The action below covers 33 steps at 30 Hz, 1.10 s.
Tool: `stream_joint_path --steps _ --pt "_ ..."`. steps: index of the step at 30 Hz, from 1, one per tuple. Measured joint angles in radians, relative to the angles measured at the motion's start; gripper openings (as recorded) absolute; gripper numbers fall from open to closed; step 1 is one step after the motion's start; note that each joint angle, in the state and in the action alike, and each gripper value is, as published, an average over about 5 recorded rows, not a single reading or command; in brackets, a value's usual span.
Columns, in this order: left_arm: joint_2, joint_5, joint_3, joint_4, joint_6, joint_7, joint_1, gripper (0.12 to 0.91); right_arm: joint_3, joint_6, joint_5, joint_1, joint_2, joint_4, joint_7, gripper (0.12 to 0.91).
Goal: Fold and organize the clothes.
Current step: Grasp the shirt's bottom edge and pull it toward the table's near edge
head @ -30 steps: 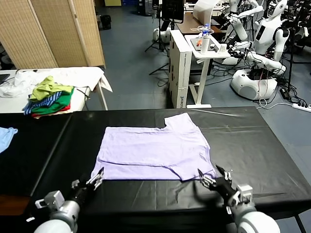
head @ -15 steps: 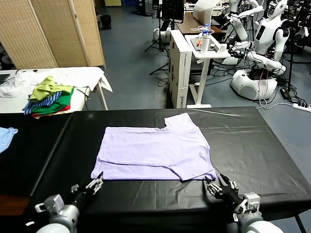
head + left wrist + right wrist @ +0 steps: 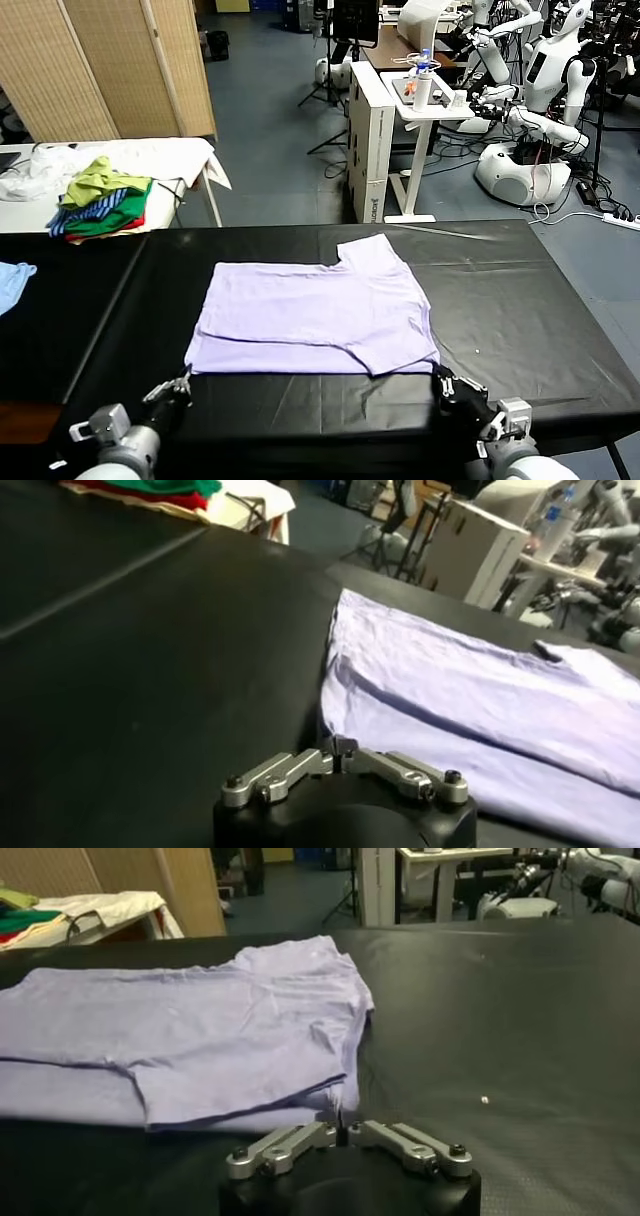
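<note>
Two claws work at the near edge of the black counter [image 3: 520, 300], one at each near corner of the single pale lavender T-shirt [image 3: 315, 315]. The left claw [image 3: 180, 386] has its fingers drawn together, tips meeting at the shirt's near left corner; in the left wrist view the left claw [image 3: 340, 752] sits right against the fabric's corner, and the tips look pinched on the hem, though the cloth between them is too small to make out for certain. The right claw [image 3: 445, 385] is likewise closed, its tips at the near right corner of the shirt; from the right wrist view the right claw [image 3: 341, 1132] meets the hem edge of the T-shirt [image 3: 190, 1033] just where the folded layer ends.

The shirt lies flat and spread in the middle of the counter, one sleeve pointing toward the far side, a folded layer showing along its near half.

One heap of green, striped and red garments [image 3: 100, 205] rests on a white side table [image 3: 185, 155] far off to the left. One light blue cloth [image 3: 12, 280] lies at the counter's left edge, well apart from the shirt.
</note>
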Motion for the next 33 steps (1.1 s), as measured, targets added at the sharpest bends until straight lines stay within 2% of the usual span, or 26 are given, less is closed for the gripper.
stream_joint_path --steps 10,13,16,20,23,26,28,31,33 --pt "-0.005 0.045 -0.033 -0.080 0.014 -0.014 0.124 0.146 0.025 -0.021 -0.030 -0.095 -0.004 0.084 -0.003 0.140" --pt "-0.008 0.051 -0.043 -0.099 0.013 -0.014 0.155 0.146 0.022 -0.032 -0.032 -0.108 -0.004 0.092 -0.005 0.168" --pt "-0.015 0.055 -0.047 -0.112 0.018 -0.019 0.176 0.146 0.017 -0.056 -0.041 -0.120 -0.004 0.100 -0.007 0.300" --pt "-0.028 0.077 -0.047 -0.131 0.037 -0.025 0.197 0.172 0.024 -0.089 -0.052 -0.142 -0.005 0.117 -0.011 0.563" --pt "-0.037 0.103 -0.050 -0.145 0.053 -0.022 0.211 0.305 0.038 -0.114 -0.045 -0.166 -0.010 0.140 -0.019 0.734" --pt "-0.048 0.129 -0.058 -0.162 0.082 -0.015 0.227 0.496 0.059 -0.136 -0.022 -0.189 -0.020 0.173 -0.021 0.856" --pt "-0.053 0.140 -0.066 -0.178 0.112 -0.016 0.238 0.629 0.076 -0.145 0.007 -0.191 -0.028 0.195 -0.014 0.894" --pt "-0.053 0.126 -0.081 -0.212 0.142 -0.026 0.241 0.799 0.097 -0.153 0.069 -0.155 -0.047 0.209 0.010 0.905" --pt "-0.046 0.090 -0.089 -0.234 0.141 -0.030 0.229 0.864 0.100 -0.157 0.116 -0.103 -0.065 0.203 0.027 0.906"
